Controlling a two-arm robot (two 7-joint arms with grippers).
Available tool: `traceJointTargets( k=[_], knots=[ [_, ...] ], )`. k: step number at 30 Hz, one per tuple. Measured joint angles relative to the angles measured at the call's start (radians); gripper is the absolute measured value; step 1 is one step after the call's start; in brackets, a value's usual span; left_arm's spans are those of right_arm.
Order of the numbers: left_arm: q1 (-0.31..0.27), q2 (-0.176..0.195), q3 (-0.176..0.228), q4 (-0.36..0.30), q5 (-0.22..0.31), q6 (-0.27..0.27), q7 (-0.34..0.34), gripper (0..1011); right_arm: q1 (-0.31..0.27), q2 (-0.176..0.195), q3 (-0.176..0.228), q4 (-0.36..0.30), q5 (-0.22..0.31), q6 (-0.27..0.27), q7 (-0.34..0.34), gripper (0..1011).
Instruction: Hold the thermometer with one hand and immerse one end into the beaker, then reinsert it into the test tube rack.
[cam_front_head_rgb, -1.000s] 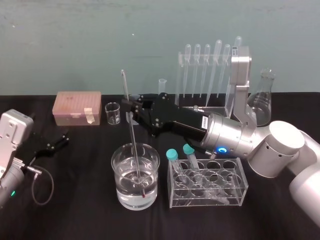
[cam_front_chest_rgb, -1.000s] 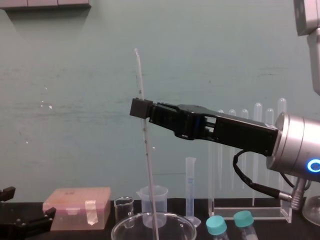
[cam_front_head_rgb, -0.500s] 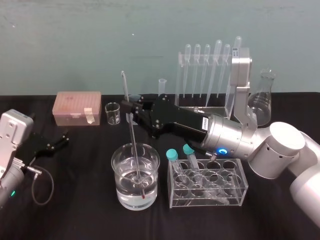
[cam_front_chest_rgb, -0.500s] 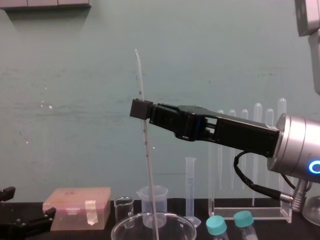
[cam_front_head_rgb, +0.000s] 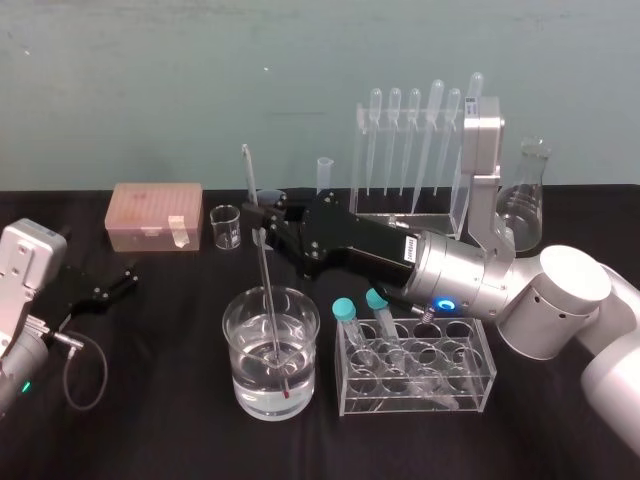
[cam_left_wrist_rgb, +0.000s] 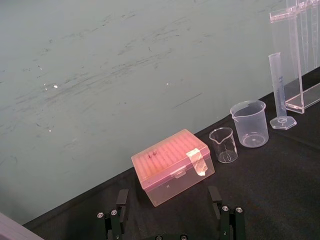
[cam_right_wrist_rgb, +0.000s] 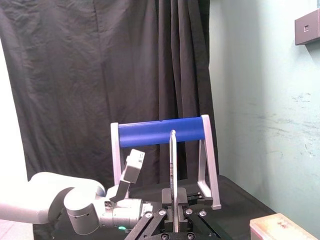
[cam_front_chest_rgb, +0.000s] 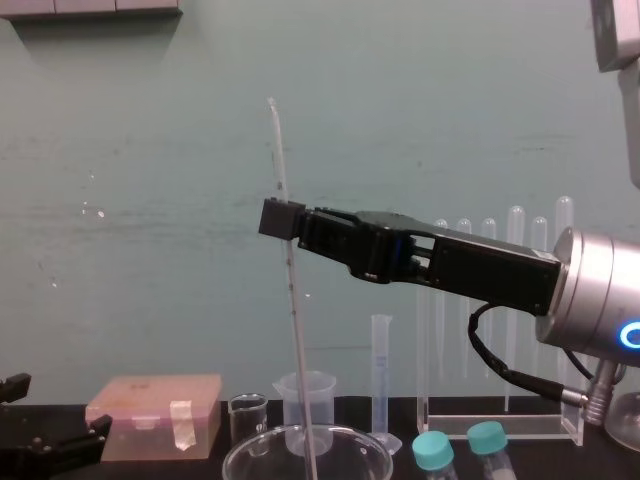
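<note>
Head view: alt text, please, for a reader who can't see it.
The right gripper, jaws shut on the thermometer, holds it nearly upright with its red tip submerged in the beaker. The left gripper sits open at the left.

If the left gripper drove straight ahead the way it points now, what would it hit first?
Most likely the pink box: it sits on the table straight ahead of the open left gripper, though depth is hard to judge. The right gripper holds the thermometer in the beaker.

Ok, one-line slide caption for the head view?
Right gripper holds the thermometer nearly upright, its red bulb end immersed in the beaker; left gripper idle at far left.
</note>
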Motion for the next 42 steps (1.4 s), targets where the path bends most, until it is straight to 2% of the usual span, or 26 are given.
traceJointTargets(
  k=[42],
  knots=[
    [0.0, 0.0, 0.0, 0.0, 0.0, 0.0, 0.0, 1008, 0.013, -0.005, 0.004, 0.018, 0.005, -0.004, 0.01, 55]
  ],
)
